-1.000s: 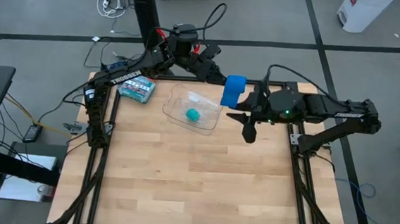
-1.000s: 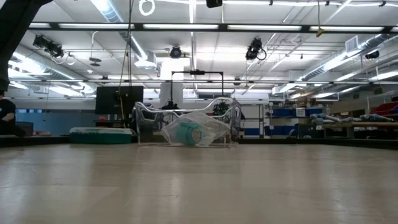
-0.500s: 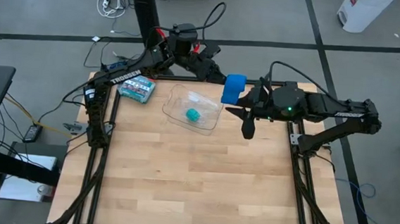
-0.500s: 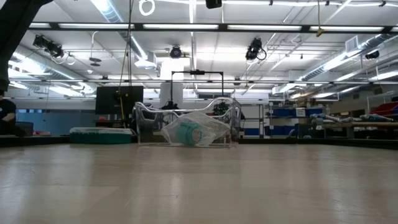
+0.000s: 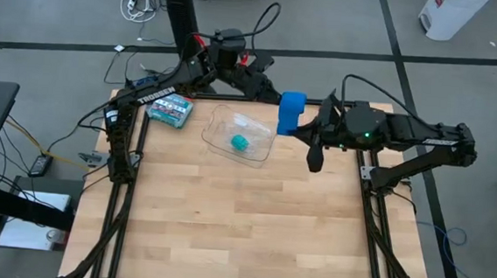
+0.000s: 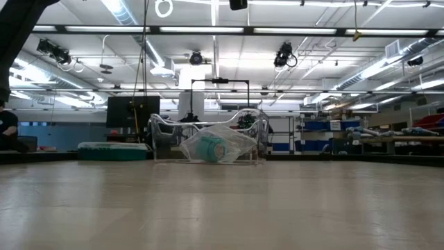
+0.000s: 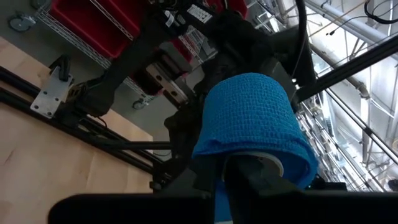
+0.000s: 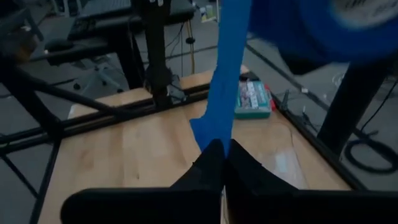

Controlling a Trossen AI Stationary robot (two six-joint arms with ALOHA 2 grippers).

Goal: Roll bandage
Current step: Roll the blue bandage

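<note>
Table: pale wood planks (image 5: 243, 217) in a dark metal frame, on a grey floor with dark seams.
Room: low view looks under ceiling light strips to shelving and a person's dark sleeve (image 6: 7, 128) at the far edge.
On table: clear tray (image 5: 238, 134) with a teal roll (image 5: 240, 142); green-and-white box (image 5: 171, 109) beside it.
Bandage: blue roll (image 5: 292, 112) held up over the table's far edge, its tail hanging down.
Left gripper: (image 7: 249, 171) fingers clamped on the roll.
Right gripper: (image 8: 217, 163) fingers together, pinching the tail's end.
Only high view: both arms together.
Only low view: tray wall and bag side-on; part of an arm at top left.
Only right wrist view: tail (image 8: 221, 93) running down to the fingers.
</note>
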